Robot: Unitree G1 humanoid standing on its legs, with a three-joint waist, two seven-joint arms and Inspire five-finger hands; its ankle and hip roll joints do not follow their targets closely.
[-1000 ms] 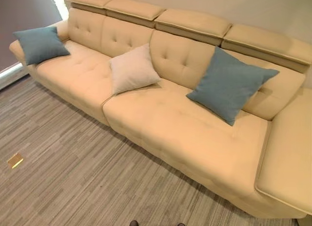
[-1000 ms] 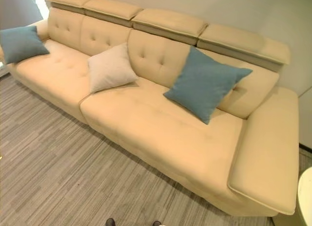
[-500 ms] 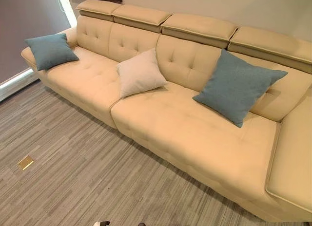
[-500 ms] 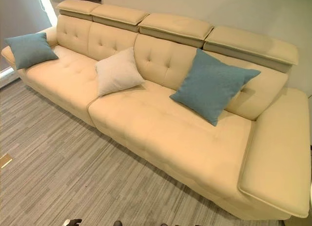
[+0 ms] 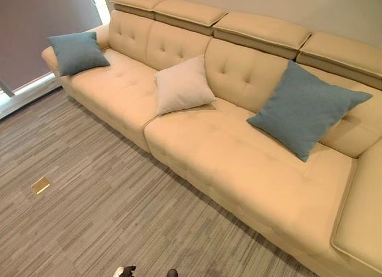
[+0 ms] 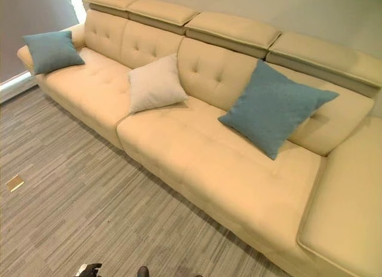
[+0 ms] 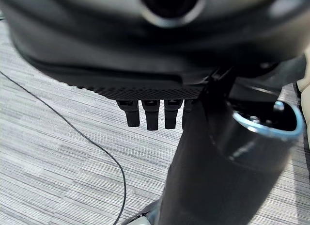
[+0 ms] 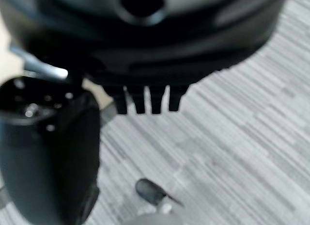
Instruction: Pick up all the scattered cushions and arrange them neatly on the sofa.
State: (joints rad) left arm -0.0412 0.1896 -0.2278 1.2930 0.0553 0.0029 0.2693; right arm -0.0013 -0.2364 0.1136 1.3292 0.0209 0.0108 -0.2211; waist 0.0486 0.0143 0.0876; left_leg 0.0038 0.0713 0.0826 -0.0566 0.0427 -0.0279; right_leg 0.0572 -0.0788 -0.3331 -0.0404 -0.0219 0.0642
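Left eye view, sofa: you see the cream sofa [image 5: 239,163] running from 10 o'clock down to 4 o'clock across the grey striped floor [image 5: 89,229].
Left eye view, cushions: the small blue cushion [image 5: 76,52] leans at the sofa's far end at 10 o'clock; the white cushion [image 5: 183,85] stands against the backrest near 12 o'clock; the large blue cushion [image 5: 307,108] stands on one corner against the backrest at 2 o'clock. All three are on the sofa, well apart.
Left eye view, floor: a small brass floor plate [image 5: 40,185] lies at 8 o'clock.
Right eye view: you get the same three cushions in the same order, with the sofa's wide armrest [image 6: 346,223] at 4 o'clock.
Left wrist view, left hand: your left hand [image 7: 145,113] hangs over the floor, fingers straight and apart from anything, holding nothing.
Right wrist view, right hand: your right hand [image 8: 145,100] hangs over the floor, fingers straight, holding nothing.
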